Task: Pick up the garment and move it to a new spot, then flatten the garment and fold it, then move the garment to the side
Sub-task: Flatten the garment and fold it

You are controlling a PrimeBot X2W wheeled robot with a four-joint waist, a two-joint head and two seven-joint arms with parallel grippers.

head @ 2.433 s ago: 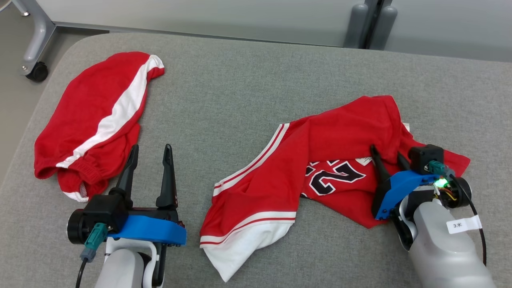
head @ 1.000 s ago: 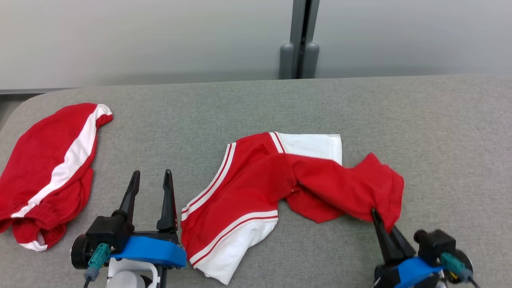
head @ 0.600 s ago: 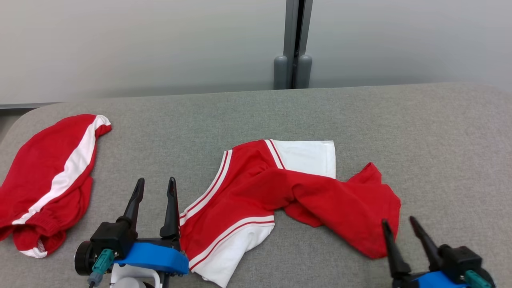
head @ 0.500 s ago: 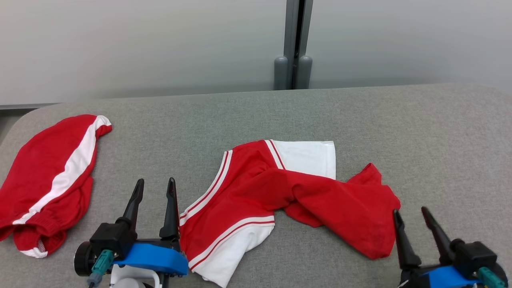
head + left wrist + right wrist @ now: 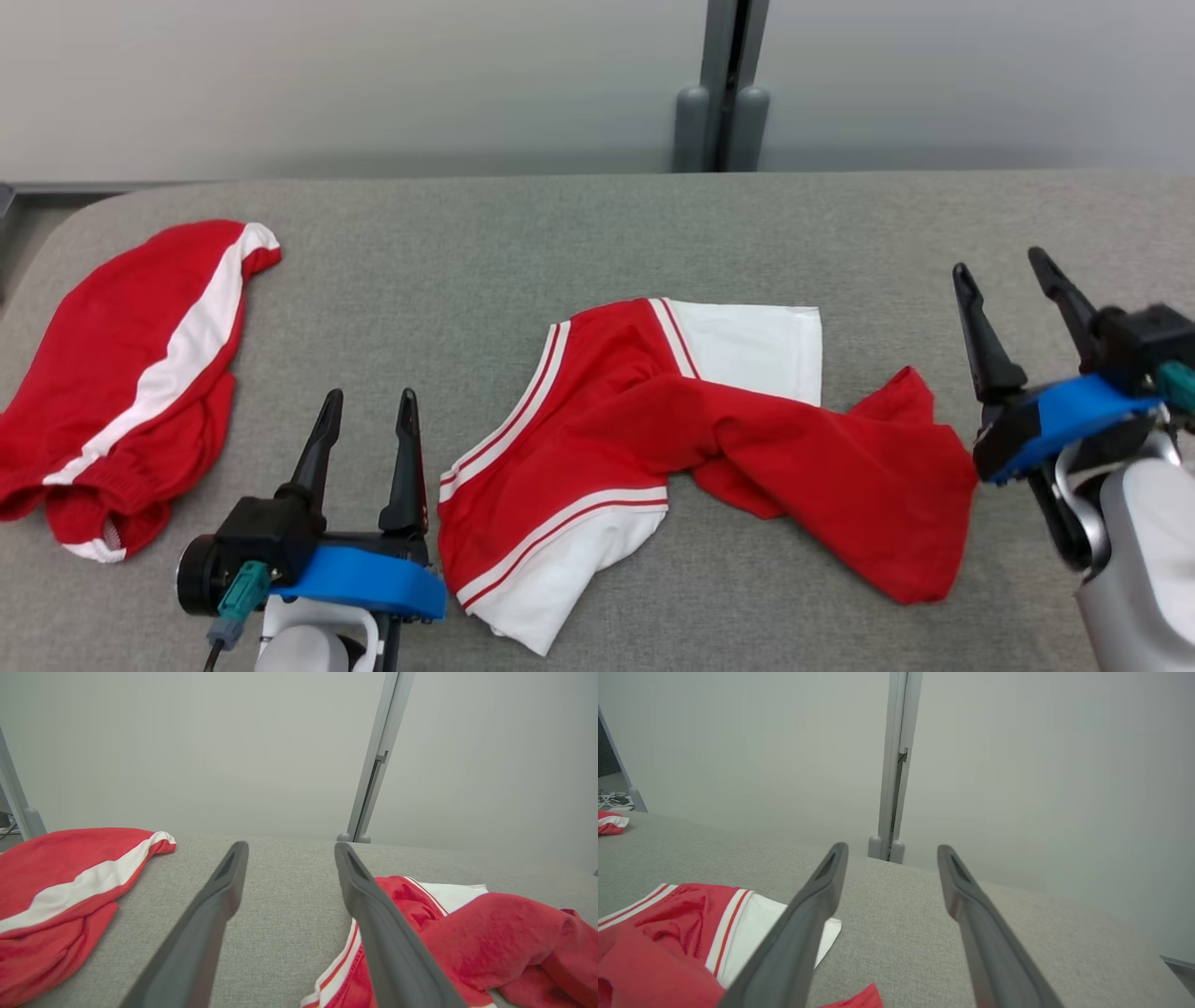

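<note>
Both grippers open and empty, jersey rumpled in front of the post

You have the red jersey (image 5: 653, 439) lying crumpled on the grey table (image 5: 523, 243), straight in front of the grey post (image 5: 721, 89), white-trimmed parts towards the post's left and a bunched red fold towards its right. Your right gripper (image 5: 999, 263) hovers right of the post, just beside the jersey's red end, fingers spread wide with nothing between them. Your left gripper (image 5: 371, 399) sits left of the post at the near edge, fingers equally apart and empty. The red shorts (image 5: 140, 345) lie farthest left of the post
</note>
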